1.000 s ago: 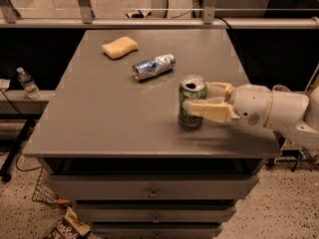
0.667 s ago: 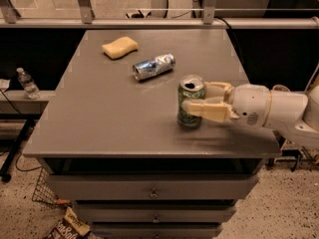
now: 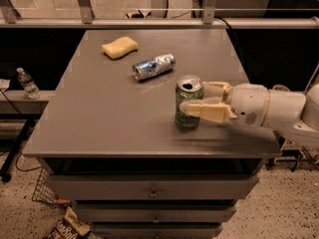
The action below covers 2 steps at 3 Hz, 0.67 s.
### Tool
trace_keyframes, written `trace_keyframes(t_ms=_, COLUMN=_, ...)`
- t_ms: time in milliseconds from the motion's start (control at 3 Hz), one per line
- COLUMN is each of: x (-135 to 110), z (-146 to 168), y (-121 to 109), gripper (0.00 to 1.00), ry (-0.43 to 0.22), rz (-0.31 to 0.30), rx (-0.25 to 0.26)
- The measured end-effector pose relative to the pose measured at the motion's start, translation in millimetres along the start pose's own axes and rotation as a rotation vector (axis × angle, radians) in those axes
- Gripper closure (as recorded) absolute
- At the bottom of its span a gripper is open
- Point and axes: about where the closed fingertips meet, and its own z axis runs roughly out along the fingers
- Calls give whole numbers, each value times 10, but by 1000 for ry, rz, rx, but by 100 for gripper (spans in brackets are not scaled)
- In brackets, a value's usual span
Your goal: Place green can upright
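The green can [image 3: 187, 114] stands upright on the grey table [image 3: 99, 113], right of the middle and towards the front edge, with its silver pull-tab top facing up. My gripper [image 3: 193, 97] reaches in from the right at the can's mid height. One cream finger [image 3: 207, 109] lies across the can's front side and the other finger [image 3: 215, 88] sits behind it, and the jaws are opening to let go of the can. The white arm [image 3: 271, 107] stretches off to the right edge.
A blue and silver can [image 3: 153, 66] lies on its side behind the green can. A yellow sponge [image 3: 120, 47] lies at the back left. A water bottle [image 3: 27, 83] stands on a ledge left of the table. Drawers [image 3: 152, 190] sit below the tabletop.
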Motion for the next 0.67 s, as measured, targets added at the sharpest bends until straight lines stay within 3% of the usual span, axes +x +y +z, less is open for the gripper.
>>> trace_keyframes(t_ms=333, x=-7, z=19, y=11, gripper=0, ry=0, rz=-1, rx=-4)
trace_keyframes(t_ms=667, x=-7, z=19, y=11, gripper=0, ry=0, rz=-1, rx=-4)
